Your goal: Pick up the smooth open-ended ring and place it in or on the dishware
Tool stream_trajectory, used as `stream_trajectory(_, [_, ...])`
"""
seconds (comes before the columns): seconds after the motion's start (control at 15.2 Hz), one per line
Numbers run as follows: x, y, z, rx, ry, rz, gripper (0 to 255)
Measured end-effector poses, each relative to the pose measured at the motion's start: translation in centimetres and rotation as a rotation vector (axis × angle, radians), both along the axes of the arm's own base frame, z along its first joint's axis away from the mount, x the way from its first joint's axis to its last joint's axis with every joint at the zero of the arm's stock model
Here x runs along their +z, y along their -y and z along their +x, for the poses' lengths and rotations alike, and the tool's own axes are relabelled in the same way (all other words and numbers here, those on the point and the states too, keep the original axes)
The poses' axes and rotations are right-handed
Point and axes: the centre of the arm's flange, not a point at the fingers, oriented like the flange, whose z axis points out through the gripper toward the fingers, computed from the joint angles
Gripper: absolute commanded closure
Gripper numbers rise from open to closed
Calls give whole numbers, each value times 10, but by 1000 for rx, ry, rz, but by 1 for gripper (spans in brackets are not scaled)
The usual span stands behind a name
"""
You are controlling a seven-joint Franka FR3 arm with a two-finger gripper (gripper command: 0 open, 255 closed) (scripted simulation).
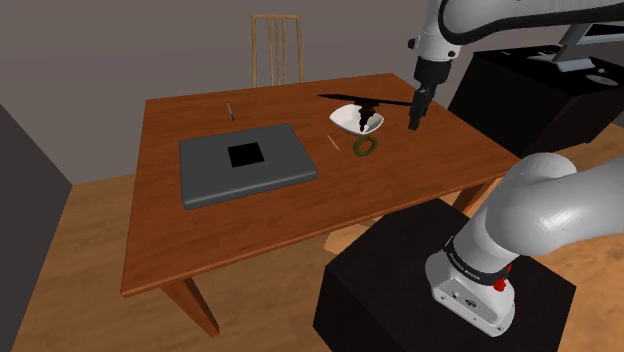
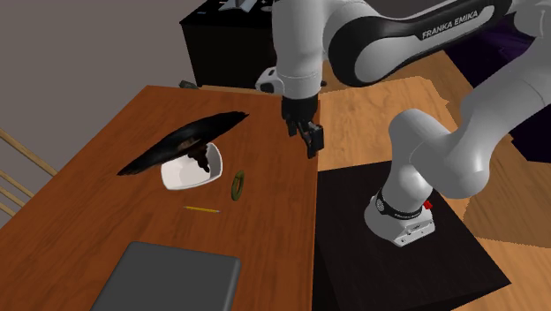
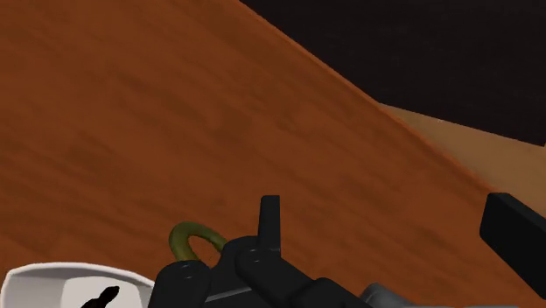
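Note:
An olive-green ring [image 1: 365, 146] [image 2: 237, 185] [image 3: 194, 236] lies flat on the brown wooden table, just beside a white bowl [image 1: 345, 121] [image 2: 181, 177] [image 3: 52, 282]. A thin black, ragged shape [image 1: 362, 101] [image 2: 181, 141] lies across the bowl's top. My black gripper [image 1: 415, 118] [image 2: 311, 141] [image 3: 389, 212] hangs above the table's edge nearest the stand, a short way from the ring and not touching it. Its fingers stand wide apart, open, with nothing between them.
A flat grey slab [image 1: 245, 165] [image 2: 172, 278] with a black square lies in the middle of the table [image 1: 250, 240]. A thin yellow stick [image 1: 331, 144] [image 2: 201, 209] rests near the ring. A wooden chair [image 1: 276, 45] stands behind the table; a black cabinet [image 1: 530, 95] stands beside it.

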Motion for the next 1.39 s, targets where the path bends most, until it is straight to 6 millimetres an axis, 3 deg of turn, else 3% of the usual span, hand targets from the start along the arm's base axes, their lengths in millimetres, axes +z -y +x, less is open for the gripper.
stream_trajectory(0.73, [-94, 73, 64, 449, 115, 52, 0])
stream_trajectory(1.25, [-158, 100, 137, 774, 195, 86, 0])
stream_trajectory(1.39, [-168, 101, 145, 816, 208, 89, 0])
